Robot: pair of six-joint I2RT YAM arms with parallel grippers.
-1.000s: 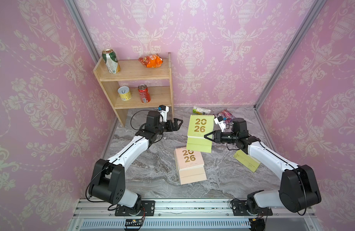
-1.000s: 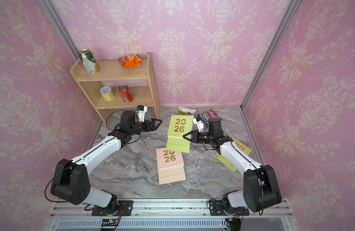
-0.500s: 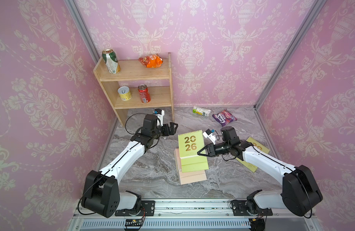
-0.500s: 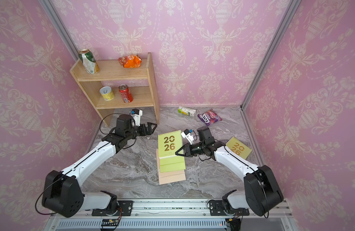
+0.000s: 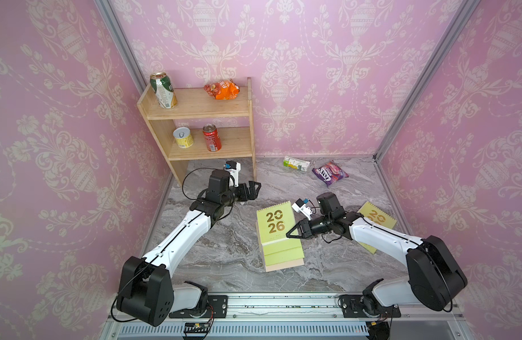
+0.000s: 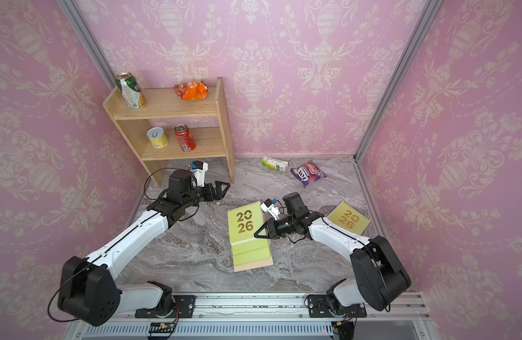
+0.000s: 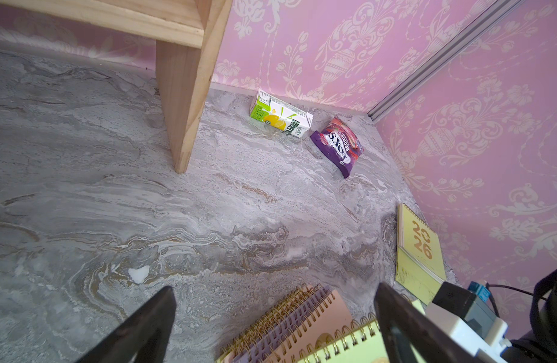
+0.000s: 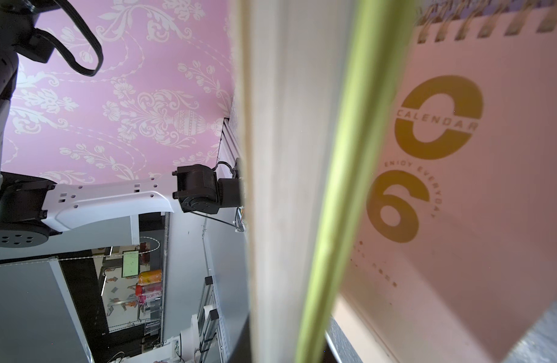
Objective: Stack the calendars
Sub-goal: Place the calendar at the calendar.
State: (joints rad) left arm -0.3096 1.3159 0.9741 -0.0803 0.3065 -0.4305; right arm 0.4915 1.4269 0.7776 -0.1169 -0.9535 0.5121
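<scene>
Top views first: a second ago the right gripper (image 5: 290, 235) had the green calendar (image 5: 274, 223) up in the air near the back wall. Now it's down over the stack (image 5: 284, 265), right below the jaws, so I'd say this one's nearly placed and just needs lowering further before letting go. The jaws are clamped on its side edge. It's tilted, coil edge raised and pointing at the back wall, long axis front-to-back, close to the stack's line. The left gripper (image 6: 221, 191) is wide open and empty, with the stack well ahead of its jaws. A spare calendar (image 6: 349, 219) lies flat behind the right gripper. Left wrist: between the open fingers (image 7: 145, 323) are the stack's peach and lilac coils (image 7: 286, 317), green one above. Right wrist: jaws out of shot, green edge running straight out from them, peach cover (image 8: 475, 188) beyond.
</scene>
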